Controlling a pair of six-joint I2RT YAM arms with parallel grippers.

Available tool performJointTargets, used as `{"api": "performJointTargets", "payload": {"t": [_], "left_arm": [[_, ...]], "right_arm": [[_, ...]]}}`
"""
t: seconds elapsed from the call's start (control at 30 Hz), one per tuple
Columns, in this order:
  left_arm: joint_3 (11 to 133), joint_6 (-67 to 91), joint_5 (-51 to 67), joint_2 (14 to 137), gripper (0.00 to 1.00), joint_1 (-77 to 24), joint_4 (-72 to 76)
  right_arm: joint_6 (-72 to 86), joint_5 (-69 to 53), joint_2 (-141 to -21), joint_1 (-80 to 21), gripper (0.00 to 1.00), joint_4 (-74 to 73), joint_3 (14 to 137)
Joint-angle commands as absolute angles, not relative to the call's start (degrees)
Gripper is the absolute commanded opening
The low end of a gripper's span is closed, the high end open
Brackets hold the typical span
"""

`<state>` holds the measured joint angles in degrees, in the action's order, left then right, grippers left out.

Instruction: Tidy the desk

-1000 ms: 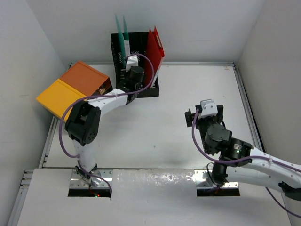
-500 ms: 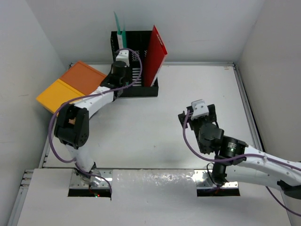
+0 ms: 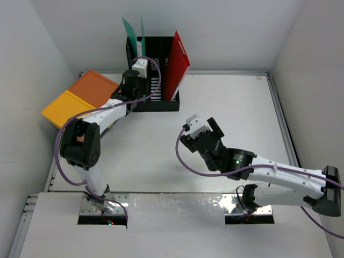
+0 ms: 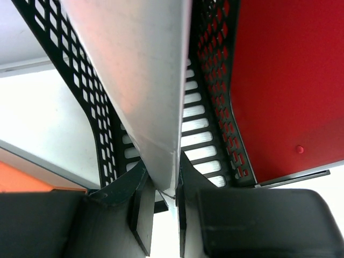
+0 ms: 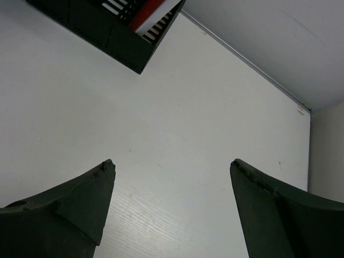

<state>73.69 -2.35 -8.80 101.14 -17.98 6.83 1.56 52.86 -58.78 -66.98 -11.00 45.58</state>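
Note:
A green folder [image 3: 129,28] stands in the left end of the black mesh file rack [image 3: 157,102] at the back of the white desk [image 3: 231,97]. My left gripper [image 3: 137,74] is shut on its lower edge; in the left wrist view the folder [image 4: 145,70] looks pale grey and is pinched between the jaws of the left gripper [image 4: 164,193]. A red folder [image 3: 177,62] leans in the rack's right end, and that red folder [image 4: 285,80] fills the right of the left wrist view. My right gripper [image 3: 198,133] hangs open over the desk's middle, holding nothing; the right gripper [image 5: 172,164] shows only bare desk [image 5: 161,107] between its fingers.
An orange and yellow drawer box [image 3: 80,99] sits at the desk's back left corner, partly over the edge. The rack's corner [image 5: 129,51] lies ahead of the right gripper. White walls close in on three sides, with rails along the rim [image 3: 282,123].
My left gripper has moved left along the rack with the green folder, which now tilts further left. My right arm has swung left and forward toward the desk's middle, still open.

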Motion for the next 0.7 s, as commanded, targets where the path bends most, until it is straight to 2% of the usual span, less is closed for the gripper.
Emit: {"api": "performJointTargets", "payload": {"t": [0.0, 0.17, 0.3, 0.4, 0.43, 0.47, 0.67], "left_arm": [[72.6, -3.9, -5.6, 100.5, 0.00, -16.9, 13.9], [71.5, -8.4, 0.9, 101.0, 0.00, -15.2, 15.7], [70.7, -9.4, 1.6, 100.8, 0.01, -15.2, 15.5], [69.8, -9.2, 0.3, 100.8, 0.12, -15.1, 16.1], [69.4, -9.1, 0.3, 100.8, 0.26, -15.1, 16.1], [68.8, -9.0, -1.3, 100.7, 0.30, -15.1, 16.1], [66.2, -8.5, -2.5, 101.4, 0.32, -14.9, 19.7]], "right_arm": [[2.3, 49.6, -58.2, -67.1, 0.85, -8.4, 48.0], [2.4, 48.0, -57.7, -67.1, 0.85, -8.3, 47.8], [2.4, 47.6, -57.5, -67.1, 0.85, -7.9, 47.3], [2.2, 46.5, -57.5, -67.1, 0.85, -7.4, 47.3], [2.3, 46.3, -57.6, -67.1, 0.85, -7.4, 47.2], [2.3, 46.1, -57.5, -67.1, 0.85, -7.5, 47.2], [2.4, 45.6, -56.5, -67.1, 0.85, -7.1, 46.3]]}}
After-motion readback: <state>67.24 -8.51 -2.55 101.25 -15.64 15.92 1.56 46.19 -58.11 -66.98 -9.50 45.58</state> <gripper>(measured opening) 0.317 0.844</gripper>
